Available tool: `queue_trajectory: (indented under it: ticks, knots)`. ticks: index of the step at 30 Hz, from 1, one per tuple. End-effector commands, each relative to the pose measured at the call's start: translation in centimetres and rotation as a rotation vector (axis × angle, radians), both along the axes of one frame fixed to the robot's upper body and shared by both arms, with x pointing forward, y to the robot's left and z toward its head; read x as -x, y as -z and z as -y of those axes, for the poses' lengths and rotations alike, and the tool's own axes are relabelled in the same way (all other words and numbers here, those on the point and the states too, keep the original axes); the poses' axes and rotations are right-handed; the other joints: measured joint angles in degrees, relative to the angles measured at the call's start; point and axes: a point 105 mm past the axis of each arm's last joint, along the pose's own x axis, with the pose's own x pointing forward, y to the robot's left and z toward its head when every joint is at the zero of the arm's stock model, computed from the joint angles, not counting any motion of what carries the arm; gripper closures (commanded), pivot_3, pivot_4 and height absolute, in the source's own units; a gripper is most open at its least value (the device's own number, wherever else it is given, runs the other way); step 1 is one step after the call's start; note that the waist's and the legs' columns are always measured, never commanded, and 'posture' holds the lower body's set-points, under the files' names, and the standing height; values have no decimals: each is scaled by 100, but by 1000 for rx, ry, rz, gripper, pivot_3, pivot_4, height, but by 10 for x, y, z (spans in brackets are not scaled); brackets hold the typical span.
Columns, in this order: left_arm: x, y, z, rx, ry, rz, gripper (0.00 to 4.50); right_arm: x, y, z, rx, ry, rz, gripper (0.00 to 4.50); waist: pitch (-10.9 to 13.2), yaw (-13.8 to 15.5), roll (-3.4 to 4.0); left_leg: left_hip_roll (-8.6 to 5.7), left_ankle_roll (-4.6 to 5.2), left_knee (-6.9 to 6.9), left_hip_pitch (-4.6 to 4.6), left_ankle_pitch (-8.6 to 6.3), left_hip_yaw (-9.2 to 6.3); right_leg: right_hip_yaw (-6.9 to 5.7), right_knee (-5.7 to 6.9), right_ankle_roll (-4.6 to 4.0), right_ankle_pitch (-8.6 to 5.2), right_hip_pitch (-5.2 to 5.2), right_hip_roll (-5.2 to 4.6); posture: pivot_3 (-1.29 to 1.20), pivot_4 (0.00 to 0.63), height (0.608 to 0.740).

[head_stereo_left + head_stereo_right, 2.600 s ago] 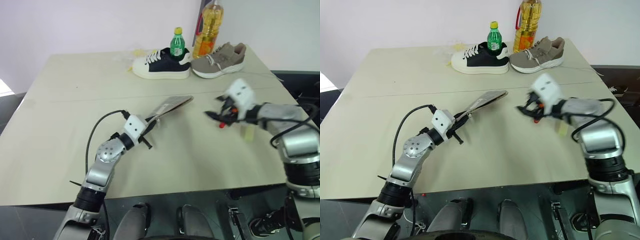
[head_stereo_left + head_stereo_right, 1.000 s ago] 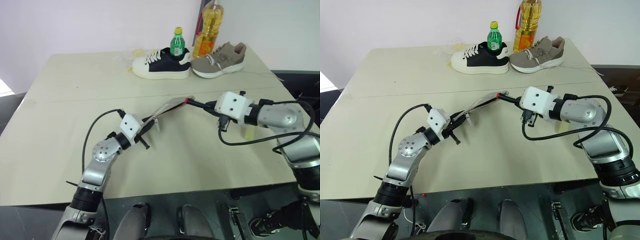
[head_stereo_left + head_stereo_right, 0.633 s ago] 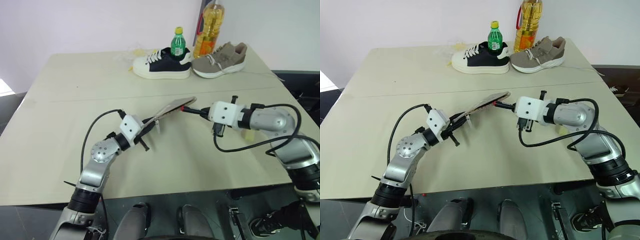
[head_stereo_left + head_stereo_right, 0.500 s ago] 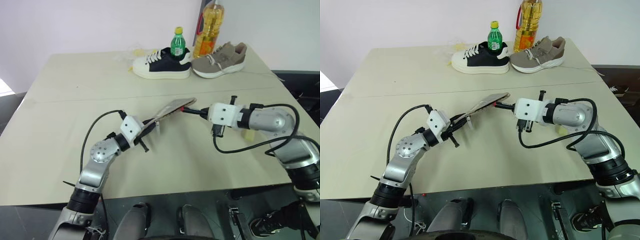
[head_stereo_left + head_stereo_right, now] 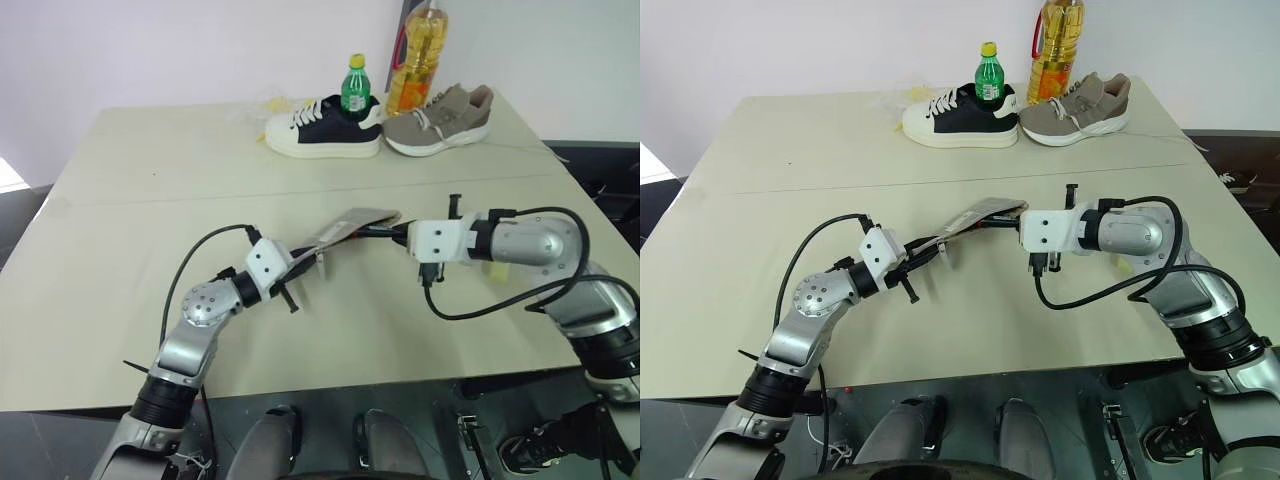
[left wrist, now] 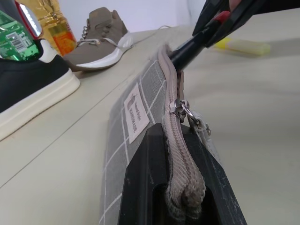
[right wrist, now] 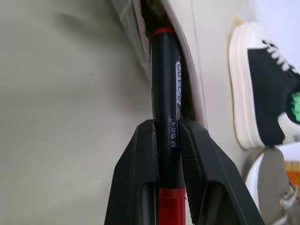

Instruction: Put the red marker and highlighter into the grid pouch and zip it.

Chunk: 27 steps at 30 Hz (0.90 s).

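Note:
The grid pouch (image 5: 352, 222) is grey with white lines and a white label (image 6: 135, 117). It is held up off the table, zipper edge upward. My left gripper (image 5: 298, 264) is shut on its near end, the zipper band (image 6: 174, 140) running between the fingers. My right gripper (image 7: 166, 127) is shut on the red marker (image 7: 165, 103), a black barrel with a red ring and red end. The marker's front end sits inside the pouch's open mouth (image 5: 992, 212). The yellow highlighter (image 6: 243, 47) lies on the table behind my right forearm.
At the table's far side stand a black-and-white sneaker (image 5: 322, 130), a tan sneaker (image 5: 438, 120), a green bottle (image 5: 355, 88) and an oil bottle (image 5: 418, 55). Bare tabletop (image 5: 150, 230) spreads to the left and in front.
My right gripper has carried the marker leftward and down, and its tip has gone from just outside the pouch into its mouth. The pouch's far end has sunk a little.

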Motion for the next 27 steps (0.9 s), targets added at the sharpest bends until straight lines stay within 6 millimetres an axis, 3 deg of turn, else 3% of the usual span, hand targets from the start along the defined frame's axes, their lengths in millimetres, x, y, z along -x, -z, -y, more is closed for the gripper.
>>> queue_trajectory:
  ticks: [1,7,15,19,22,24,27]
  knots:
    - [5,-13,5,10,37,52,4500,3,-15,-8,34,-57,73,4315,0,0,0,0,0,0,0,0,0,0,0,0,0,0,0,0,150,738]
    - [16,-17,13,-7,136,43,4500,11,2,-26,167,-217,137,4315,0,-4,0,0,0,0,1,0,0,0,1,0,0,-1,1,0,150,738]
    - [24,-21,14,-29,190,30,4500,12,-1,-43,146,-301,171,4315,0,-2,0,0,-1,0,4,1,0,1,2,0,0,2,1,0,150,738]
    - [18,-21,8,-20,148,29,4500,12,-8,-37,73,-254,144,2460,0,2,0,-1,-1,1,4,1,-1,1,2,-1,0,4,0,0,150,738]
    - [14,-20,7,-12,116,34,4500,10,-28,-25,-107,-149,74,1175,0,2,0,-1,-1,1,4,1,-3,1,2,-1,0,4,0,0,150,738]
    - [10,-19,7,5,90,32,4500,12,-39,-15,-219,-84,-2,1175,0,9,0,-1,-1,1,4,1,-4,2,2,-1,0,4,0,0,150,738]
    - [3,-17,8,13,45,38,4500,9,-54,15,-399,92,-102,1175,-1,16,-1,-1,-1,3,3,1,-5,2,2,-1,1,6,-1,0,150,738]
